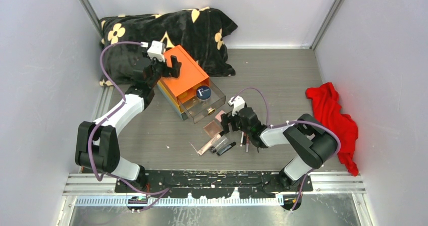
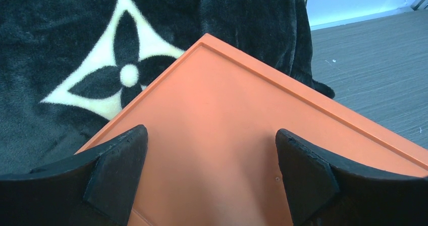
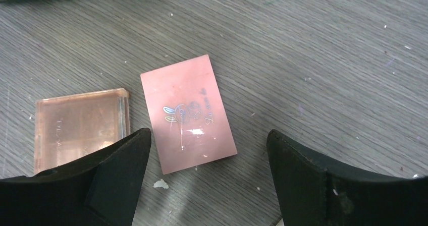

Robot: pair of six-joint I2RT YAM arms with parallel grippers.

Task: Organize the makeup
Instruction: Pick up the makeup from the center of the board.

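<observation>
Jaws spread wide on left claw [image 2: 209, 148] and right claw [image 3: 208, 145]

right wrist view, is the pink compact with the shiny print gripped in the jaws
No, the pink compact lies flat on the table, with the jaws open either side of it.

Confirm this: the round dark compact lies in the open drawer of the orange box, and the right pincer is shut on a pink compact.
Not quite. The right pincer is open above the printed pink compact, not shut on it, as the right wrist view shows. The rest is right.
</observation>
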